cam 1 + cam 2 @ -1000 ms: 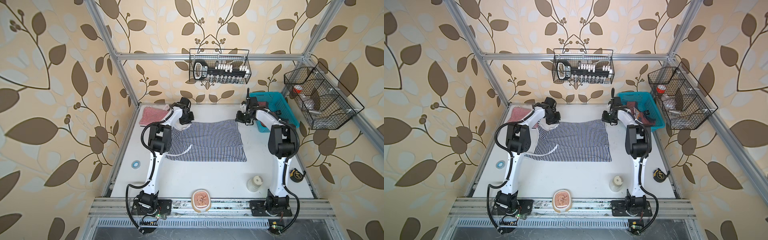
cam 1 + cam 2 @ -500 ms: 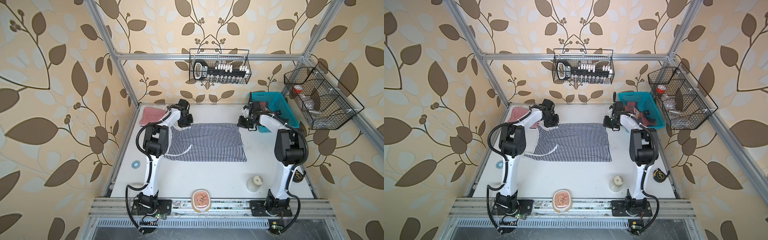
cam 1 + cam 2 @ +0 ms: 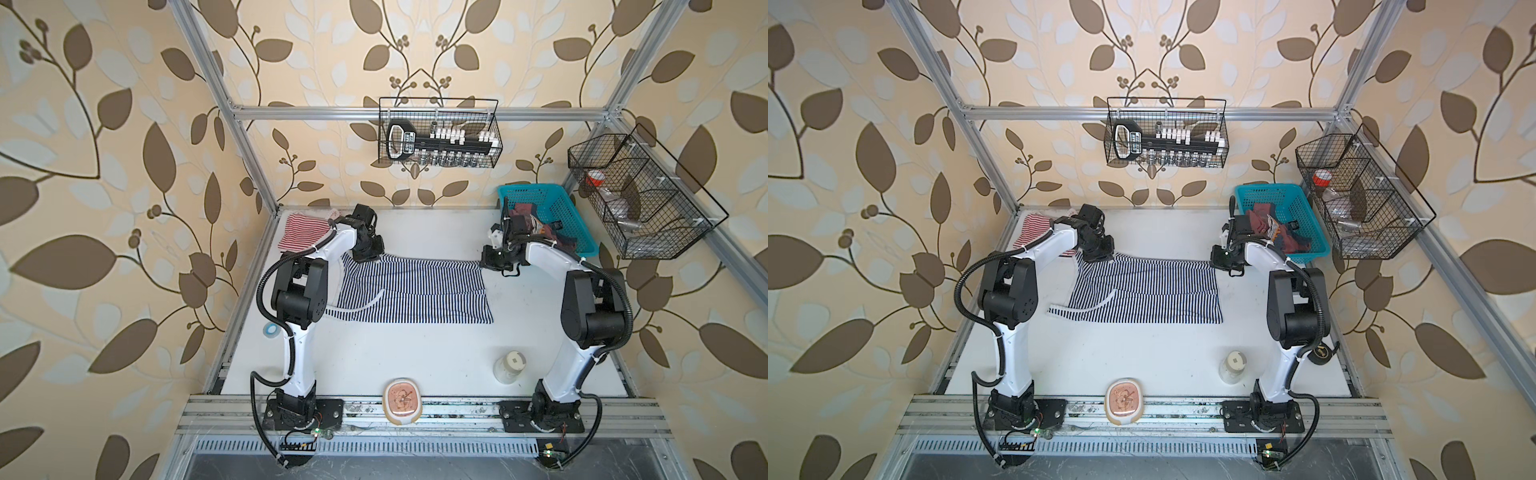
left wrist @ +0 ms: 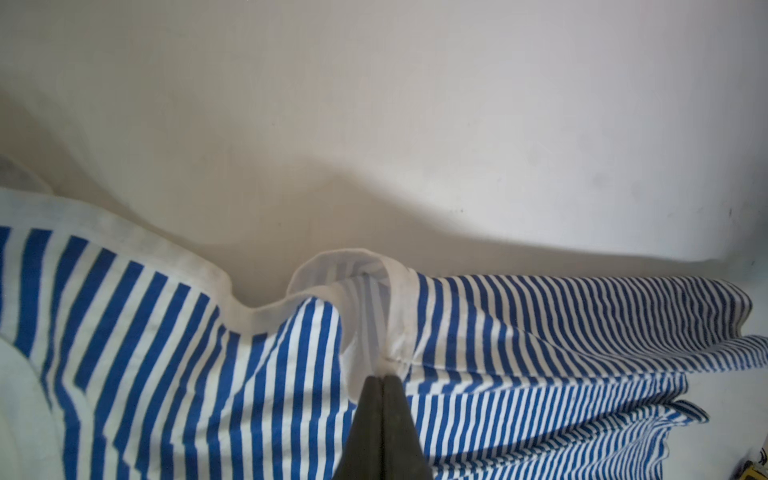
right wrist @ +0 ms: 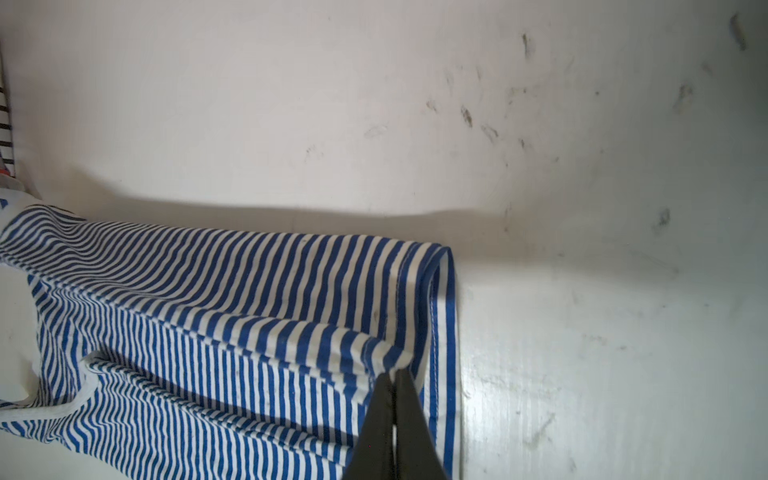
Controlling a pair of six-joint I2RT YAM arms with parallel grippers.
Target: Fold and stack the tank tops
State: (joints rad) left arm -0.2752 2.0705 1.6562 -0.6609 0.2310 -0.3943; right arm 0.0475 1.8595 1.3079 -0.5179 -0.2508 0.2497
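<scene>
Left pincer (image 4: 383,376): jaws pressed together on a pinch of the navy-and-white striped tank top (image 4: 540,332), right at its white-trimmed strap end.
Right pincer (image 5: 392,372): jaws closed on the same garment, gripping a tuck of cloth just beside the stitched hem corner.
Cloth at both grips: drawn up into small ridges towards the fingertips; the rest sags back to the surface.
Navy-and-white striped tank top, in both top views: spread across the middle of the white worktop (image 3: 415,357), strap end on the left, hem on the right, far edge held between the two pincers, near edge lying flat.
Red-and-white striped tank top (image 3: 301,228): far left corner of the worktop, partly behind the left arm, apart from the navy one.
Dusty red tank top (image 3: 1258,220): crumpled inside the teal basket (image 3: 1298,208) at the far right corner; print not legible.
Worktop surface: scuffed with dark marks beside the hem in the right wrist view.
</scene>
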